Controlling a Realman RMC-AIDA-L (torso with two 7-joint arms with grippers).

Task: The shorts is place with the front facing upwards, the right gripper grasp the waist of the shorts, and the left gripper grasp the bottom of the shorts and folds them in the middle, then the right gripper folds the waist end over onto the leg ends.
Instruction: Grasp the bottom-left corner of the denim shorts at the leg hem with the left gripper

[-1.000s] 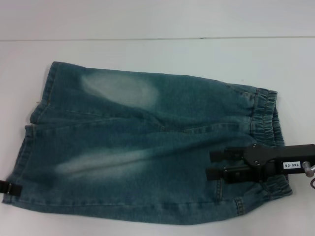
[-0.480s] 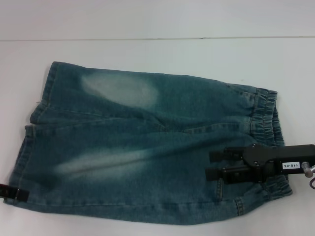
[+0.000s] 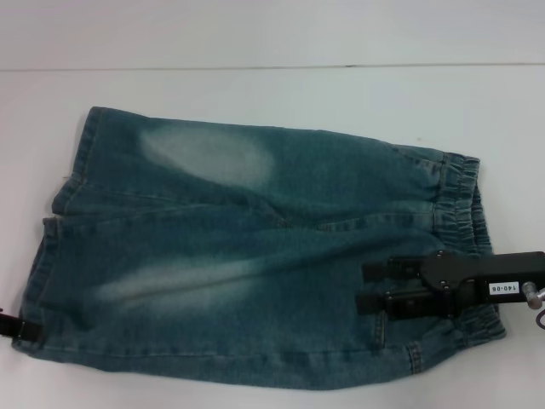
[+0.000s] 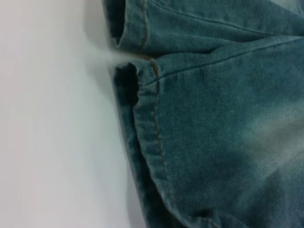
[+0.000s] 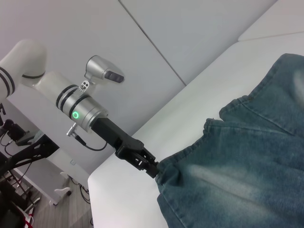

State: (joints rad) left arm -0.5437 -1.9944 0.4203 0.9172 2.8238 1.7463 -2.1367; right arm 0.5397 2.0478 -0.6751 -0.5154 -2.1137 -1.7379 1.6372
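White desk (image 3: 272, 94), and the shorts (image 3: 255, 256) lie flat on it, front side up.

My right claw (image 3: 368, 285) is low over the cloth just beside the waist (image 3: 464, 230) at my right; its two fingers (image 3: 393, 269) are a little apart and hold nothing. My left claw (image 5: 154, 170) is at the near corner of the leg ends (image 4: 152, 142), at my left, and from my right wrist camera I see it closing on the hem, where the denim is bunched. The two legs lie side by side with their hems almost touching.
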